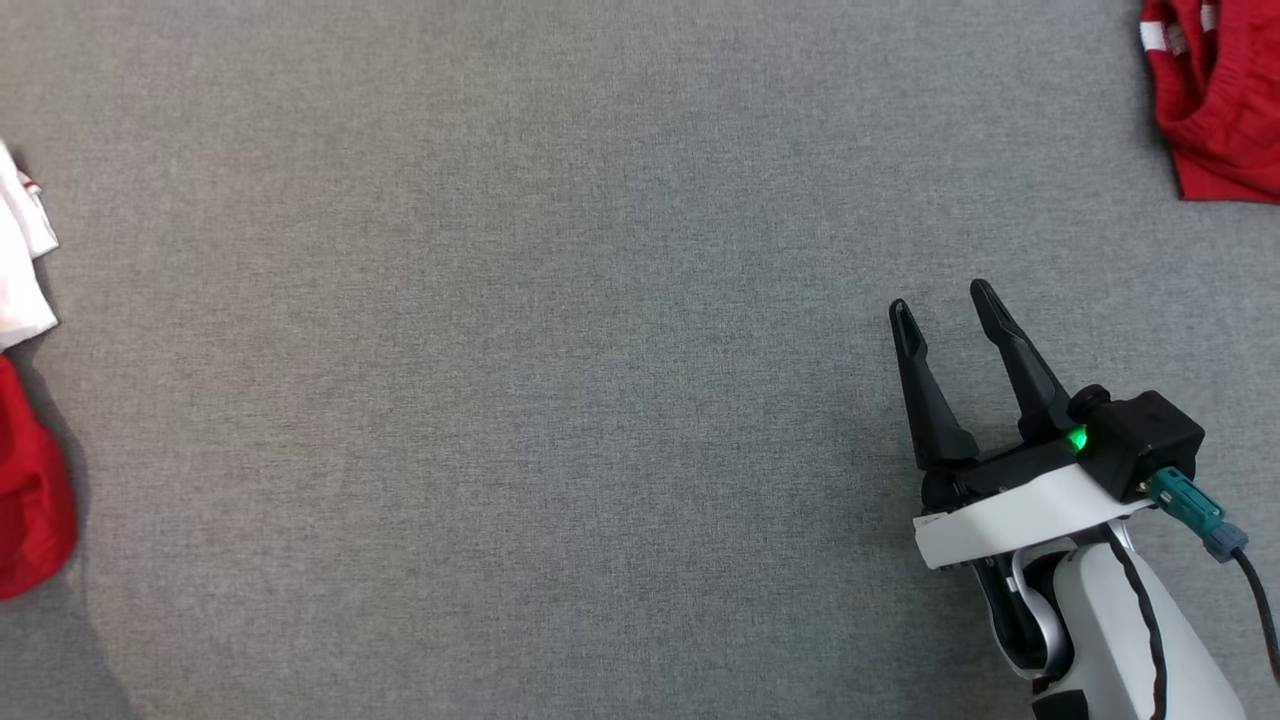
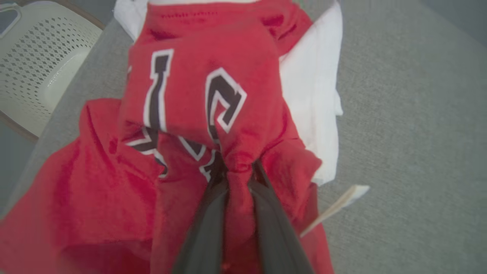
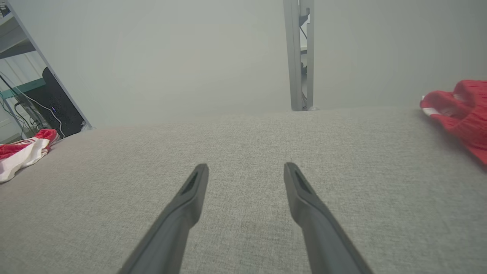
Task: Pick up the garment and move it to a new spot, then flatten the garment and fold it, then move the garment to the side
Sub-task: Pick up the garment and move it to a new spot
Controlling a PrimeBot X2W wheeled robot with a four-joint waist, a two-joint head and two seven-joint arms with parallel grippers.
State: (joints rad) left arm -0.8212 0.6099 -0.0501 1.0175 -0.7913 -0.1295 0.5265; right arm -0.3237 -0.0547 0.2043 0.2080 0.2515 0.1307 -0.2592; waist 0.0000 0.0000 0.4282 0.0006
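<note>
The garment [image 2: 198, 95] is a red jersey with black, white-edged numerals, crumpled on the grey cloth surface. In the left wrist view my left gripper [image 2: 237, 167] is shut on a bunched fold of its red fabric. A white layer [image 2: 312, 95] lies under and beside it. The head view catches the garment's red edge [image 1: 30, 490] at the far left, with white cloth [image 1: 20, 260] above it. My right gripper [image 1: 945, 305] hovers open over bare surface at the lower right, holding nothing; its fingers [image 3: 190, 190] stand well apart in the right wrist view.
Another red garment [image 1: 1215, 100] lies at the far right corner, also seen as the red garment [image 3: 460, 110] in the right wrist view. A white perforated basket [image 2: 42, 64] stands off the surface's edge beside the jersey. A pale tag [image 2: 338, 205] sticks out from the jersey.
</note>
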